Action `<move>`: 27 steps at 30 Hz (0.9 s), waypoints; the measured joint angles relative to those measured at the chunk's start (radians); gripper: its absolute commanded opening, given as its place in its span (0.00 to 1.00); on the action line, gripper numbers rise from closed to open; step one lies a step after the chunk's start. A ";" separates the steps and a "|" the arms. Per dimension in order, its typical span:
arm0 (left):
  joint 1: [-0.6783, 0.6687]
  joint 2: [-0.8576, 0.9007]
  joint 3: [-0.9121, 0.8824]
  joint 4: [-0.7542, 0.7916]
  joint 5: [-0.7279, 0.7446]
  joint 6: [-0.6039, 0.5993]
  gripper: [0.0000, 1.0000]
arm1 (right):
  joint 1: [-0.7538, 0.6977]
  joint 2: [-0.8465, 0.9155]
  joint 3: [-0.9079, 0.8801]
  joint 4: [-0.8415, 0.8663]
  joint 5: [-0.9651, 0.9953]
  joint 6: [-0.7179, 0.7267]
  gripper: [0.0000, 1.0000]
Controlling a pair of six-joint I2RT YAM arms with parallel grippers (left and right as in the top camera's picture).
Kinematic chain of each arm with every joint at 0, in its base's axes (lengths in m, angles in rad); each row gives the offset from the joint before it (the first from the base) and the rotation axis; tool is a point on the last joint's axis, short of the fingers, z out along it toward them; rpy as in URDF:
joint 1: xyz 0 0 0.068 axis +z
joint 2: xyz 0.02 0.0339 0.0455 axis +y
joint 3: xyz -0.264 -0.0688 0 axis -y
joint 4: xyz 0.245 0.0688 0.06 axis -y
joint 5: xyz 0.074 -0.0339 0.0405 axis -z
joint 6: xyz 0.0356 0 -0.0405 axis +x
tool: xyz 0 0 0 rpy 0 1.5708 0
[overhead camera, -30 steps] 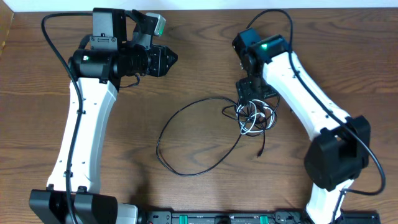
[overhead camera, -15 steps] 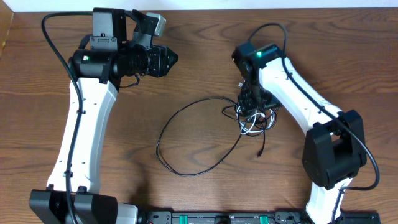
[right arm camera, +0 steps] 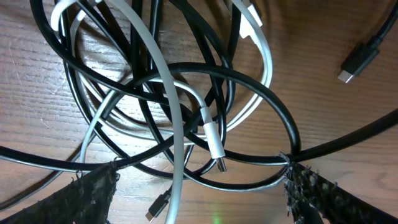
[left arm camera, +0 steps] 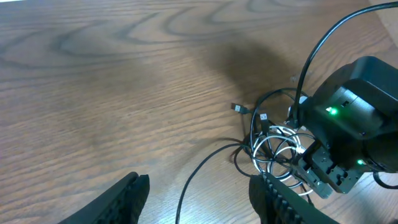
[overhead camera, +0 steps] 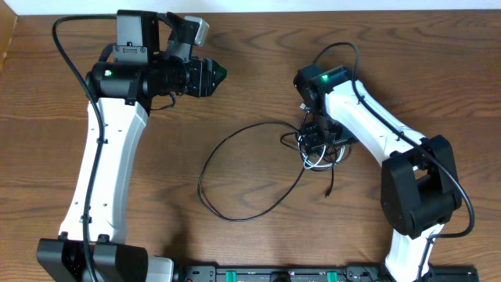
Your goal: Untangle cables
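The cables form a knot of black and white cords (overhead camera: 322, 159) right of the table's centre, and one long black cord (overhead camera: 235, 216) loops out to the left. My right gripper (overhead camera: 315, 142) stands directly over the knot. In the right wrist view its open jaws (right arm camera: 199, 202) straddle the crossed black cords and a white cord (right arm camera: 214, 146) with a metal plug, pinching nothing. My left gripper (overhead camera: 218, 74) hovers at the upper left, well away from the knot (left arm camera: 273, 146). Its jaws (left arm camera: 199, 199) are open and empty, and the black cord lies on the table below them.
A loose black plug end (overhead camera: 327, 191) trails toward the front from the knot. Another plug (right arm camera: 357, 62) lies apart on the wood. The arms' base rail (overhead camera: 274, 274) runs along the front edge. The table's back edge (overhead camera: 258, 11) is close behind both arms.
My right gripper has come down and forward onto the knot. The left gripper's jaws have spread wider while that arm stayed in place.
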 measured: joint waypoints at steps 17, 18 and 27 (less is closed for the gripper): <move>0.000 0.000 0.000 -0.003 0.000 0.000 0.59 | -0.009 0.000 -0.172 0.140 -0.059 0.011 0.01; 0.000 0.000 0.000 -0.003 0.000 0.000 0.59 | -0.009 0.000 -0.172 0.151 -0.069 0.011 0.01; 0.000 0.000 0.000 -0.003 0.000 0.000 0.59 | -0.011 -0.010 -0.155 0.245 -0.190 0.006 0.01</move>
